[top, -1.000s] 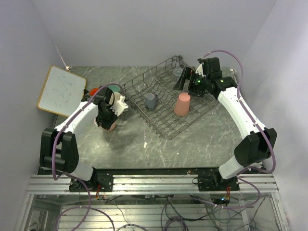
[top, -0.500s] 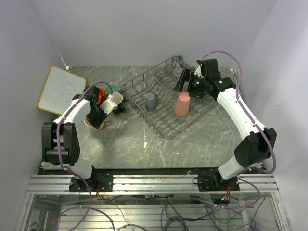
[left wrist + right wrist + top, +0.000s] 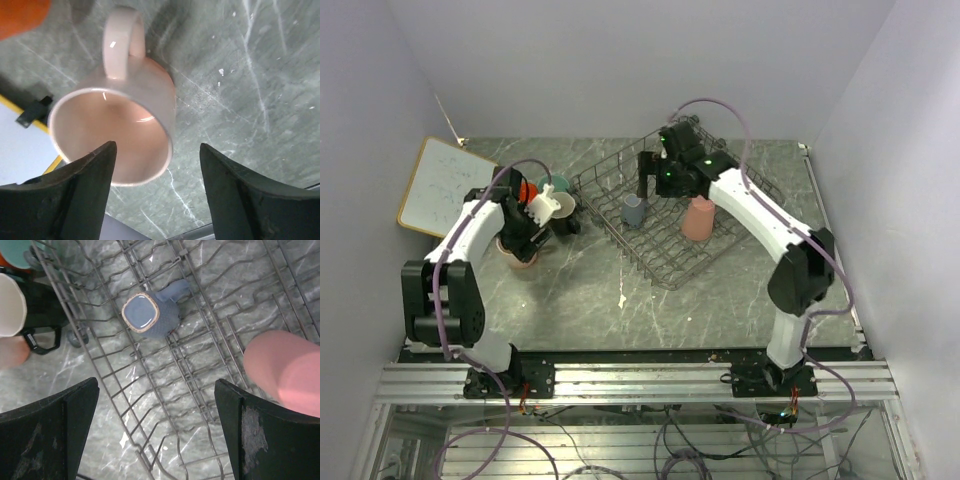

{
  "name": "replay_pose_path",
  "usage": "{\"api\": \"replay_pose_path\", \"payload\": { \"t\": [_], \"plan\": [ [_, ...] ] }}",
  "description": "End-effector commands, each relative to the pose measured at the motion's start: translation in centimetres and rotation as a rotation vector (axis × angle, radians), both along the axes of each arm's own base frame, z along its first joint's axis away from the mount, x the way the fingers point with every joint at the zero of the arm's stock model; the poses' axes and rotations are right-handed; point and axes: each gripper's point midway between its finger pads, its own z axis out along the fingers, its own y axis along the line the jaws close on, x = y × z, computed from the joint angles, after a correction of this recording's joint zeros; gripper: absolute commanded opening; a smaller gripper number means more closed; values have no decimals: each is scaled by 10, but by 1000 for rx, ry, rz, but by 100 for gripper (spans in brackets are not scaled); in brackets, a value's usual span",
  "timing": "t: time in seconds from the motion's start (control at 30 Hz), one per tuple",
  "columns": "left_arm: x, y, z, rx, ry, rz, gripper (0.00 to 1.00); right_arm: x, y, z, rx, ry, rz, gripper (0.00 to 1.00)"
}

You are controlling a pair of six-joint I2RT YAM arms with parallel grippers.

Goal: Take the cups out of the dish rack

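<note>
Standing upright on the surface [image 3: 250, 75], the pale pink mug [image 3: 117, 130] sits between the parted fingers [image 3: 85, 195] of our left hand [image 3: 156, 150], ungripped. We risk clipping its rim on lifting and knocking it into the orange mug [image 3: 20, 15] nearby. Our right hand [image 3: 156, 387] hangs wide apart above the dish rack [image 3: 190, 367], which carries one grey-blue cup [image 3: 150, 315] and one pink tumbler [image 3: 280, 375]; four mugs [image 3: 558, 184] stand outside.

Robotics lab cell; blank lilac walls [image 3: 620, 60] enclose the marbled table [image 3: 720, 290]; aluminium rail [image 3: 640, 382], loose cables [image 3: 670, 440] at its near edge.

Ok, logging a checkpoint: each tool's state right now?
Left tool: open around the pale pink mug, not gripping it.
Right tool: open, empty, above the grey-blue cup.
</note>
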Motion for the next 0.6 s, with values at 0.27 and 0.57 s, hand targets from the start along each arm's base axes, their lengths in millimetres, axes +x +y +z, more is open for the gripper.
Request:
{"api": "replay_pose_path", "payload": {
  "t": [0.27, 0.57],
  "plan": [
    [-21, -48, 110, -273, -127, -131, 99, 40, 46, -75, -241, 23, 42, 100],
    [-12, -67, 139, -380, -199, -86, 99, 54, 56, -111, -294, 23, -16, 99]
  ]
}}
